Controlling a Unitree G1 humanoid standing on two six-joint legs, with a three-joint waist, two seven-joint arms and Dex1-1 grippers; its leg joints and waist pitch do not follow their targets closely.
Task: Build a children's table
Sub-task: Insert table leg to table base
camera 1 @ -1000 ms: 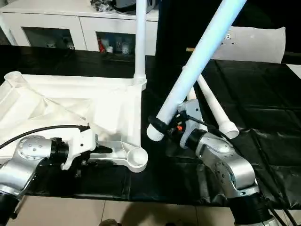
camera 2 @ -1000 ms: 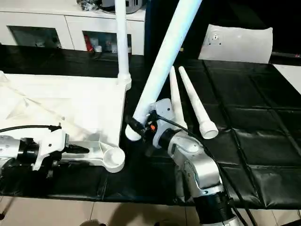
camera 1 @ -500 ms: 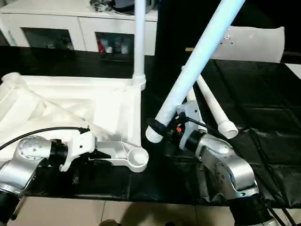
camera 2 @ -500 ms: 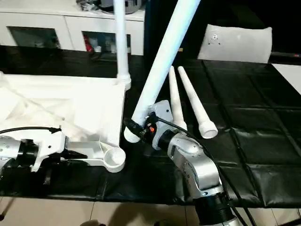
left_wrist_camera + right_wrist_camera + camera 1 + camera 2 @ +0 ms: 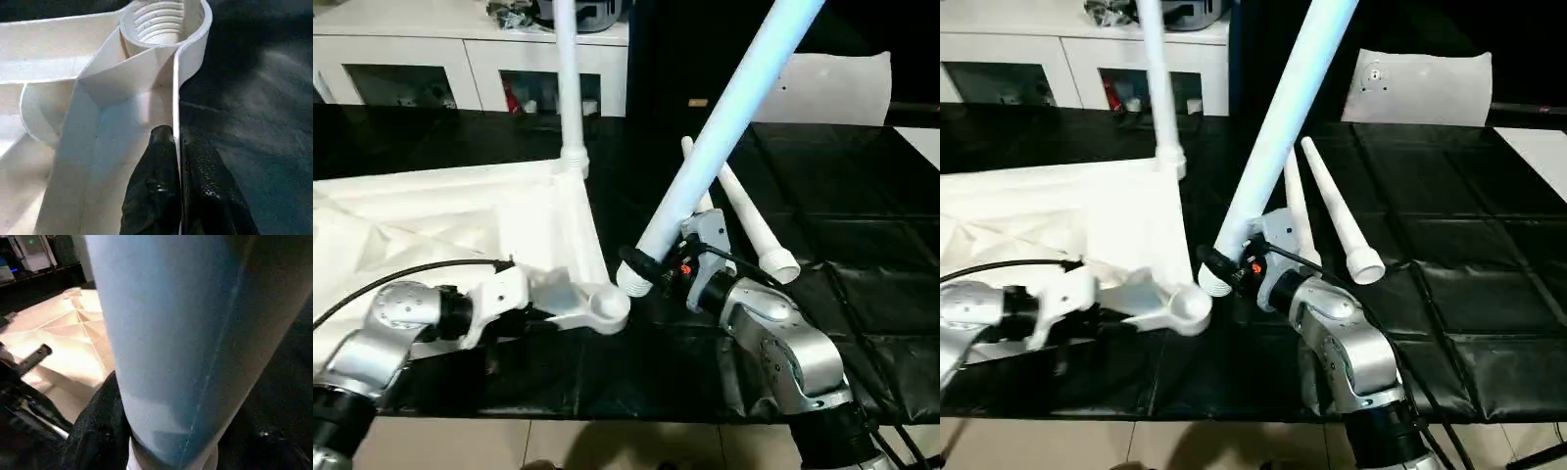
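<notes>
The children's table top (image 5: 440, 211) lies upside down on the left. One white leg (image 5: 568, 78) stands upright in its far right corner socket. My left gripper (image 5: 175, 139) is shut on the thin edge wall just behind the near corner socket (image 5: 607, 305), with one finger on each side of the wall. My right gripper (image 5: 648, 266) is shut on the thick end of a second leg (image 5: 724, 127), which slants up and to the right; its end hangs just right of that socket. Two loose legs (image 5: 756, 223) lie on the black cover behind my right arm.
A black quilted cover (image 5: 862, 255) spreads over the work surface, and its front edge runs close under both arms. A white cabinet with dark openings (image 5: 460, 69) stands at the back left. A white panel stands at the back right.
My left gripper has shut on the top's edge wall. The top has turned a little, bringing its near corner socket closer to the held leg's end. My right arm keeps its grip.
</notes>
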